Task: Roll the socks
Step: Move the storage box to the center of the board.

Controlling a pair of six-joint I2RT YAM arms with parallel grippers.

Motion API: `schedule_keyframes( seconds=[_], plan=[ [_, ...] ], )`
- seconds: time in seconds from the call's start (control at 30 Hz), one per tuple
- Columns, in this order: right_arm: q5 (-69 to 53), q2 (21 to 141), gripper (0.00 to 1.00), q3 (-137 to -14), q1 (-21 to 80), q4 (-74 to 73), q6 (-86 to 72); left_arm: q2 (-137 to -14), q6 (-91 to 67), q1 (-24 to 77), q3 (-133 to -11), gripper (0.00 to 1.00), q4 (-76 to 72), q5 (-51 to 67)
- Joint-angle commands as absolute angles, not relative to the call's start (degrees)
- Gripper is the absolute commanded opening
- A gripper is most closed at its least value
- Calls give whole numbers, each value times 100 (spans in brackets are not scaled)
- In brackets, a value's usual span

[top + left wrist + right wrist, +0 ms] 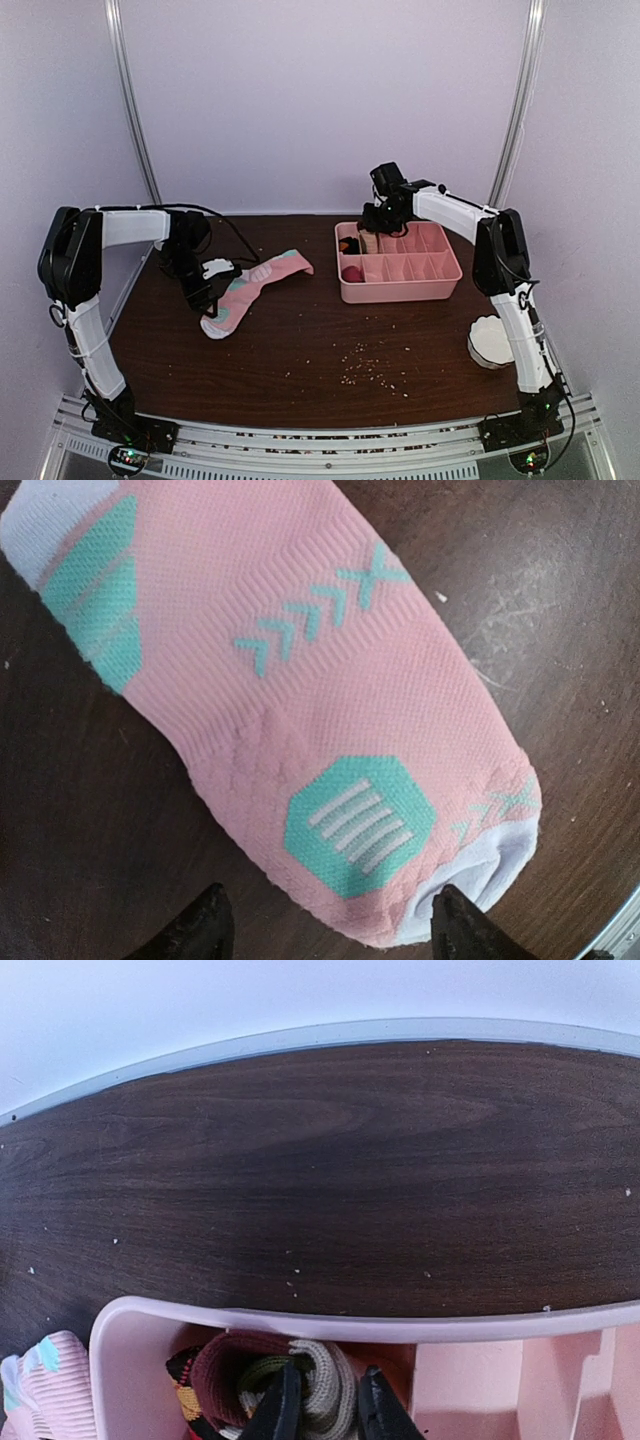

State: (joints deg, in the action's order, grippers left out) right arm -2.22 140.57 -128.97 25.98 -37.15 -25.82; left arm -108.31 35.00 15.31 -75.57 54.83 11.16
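Note:
The pink sock (255, 285) with mint-green patches lies flat on the dark table, left of centre. My left gripper (207, 297) hovers over its near-left end. In the left wrist view the pink sock (300, 680) fills the frame. My left gripper (330, 930) is open, its black fingertips either side of the sock's white-edged end, holding nothing. The beige and maroon sock (300, 1380) sits bunched in the second back compartment from the left of the pink tray (160, 1315). My right gripper (328, 1412) is shut on its beige knit. From above, the right gripper (375, 228) reaches down into that tray compartment.
The pink divided tray (420, 290) stands right of centre, with a dark red item (352, 273) in a left compartment. A white bowl (490, 340) sits by the right arm. Crumbs (370, 368) are scattered at front centre. The table's back edge (320, 1035) runs behind the tray.

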Motion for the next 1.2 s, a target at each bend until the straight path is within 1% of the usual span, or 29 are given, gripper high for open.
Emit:
schedule_keyframes(
  seconds=[0.0, 0.13, 0.23, 0.53, 0.77, 0.87, 1.0, 1.13, 1.17],
  plan=[
    [-379, 14320, 15, -13115, 2501, -4076, -2856, -10652, 3630, 1499, -7408, 70, 5388, 1002],
    [-343, 14330, 13, -13070, 2483, -4370, -2917, -10517, 3681, 1502, -7338, 70, 5413, 977],
    [-284, 14264, 9, -12932, 2491, -4506, -2889, -10532, 3700, 1503, -7362, 68, 5527, 1072],
    [-105, 13568, 9, -12380, 2516, -4533, -2764, -10886, 3691, 1512, -7499, 59, 5644, 1246],
    [-295, 13229, 10, -11416, 2527, -4254, -2880, -10996, 3682, 1512, -7633, 58, 5717, 1390],
    [-491, 13292, 13, -11482, 2522, -4267, -2846, -11063, 3696, 1513, -7646, 57, 5727, 1430],
    [-613, 13232, 20, -11795, 2522, -4283, -2808, -11248, 3715, 1567, -7681, 51, 5741, 1413],
    [-640, 12907, 31, -12007, 2512, -4090, -2776, -11285, 3692, 1581, -7782, 50, 5770, 1429],
    [-593, 12824, 36, -12016, 2506, -4061, -2767, -11277, 3689, 1582, -7817, 50, 5816, 1451]
  ],
)
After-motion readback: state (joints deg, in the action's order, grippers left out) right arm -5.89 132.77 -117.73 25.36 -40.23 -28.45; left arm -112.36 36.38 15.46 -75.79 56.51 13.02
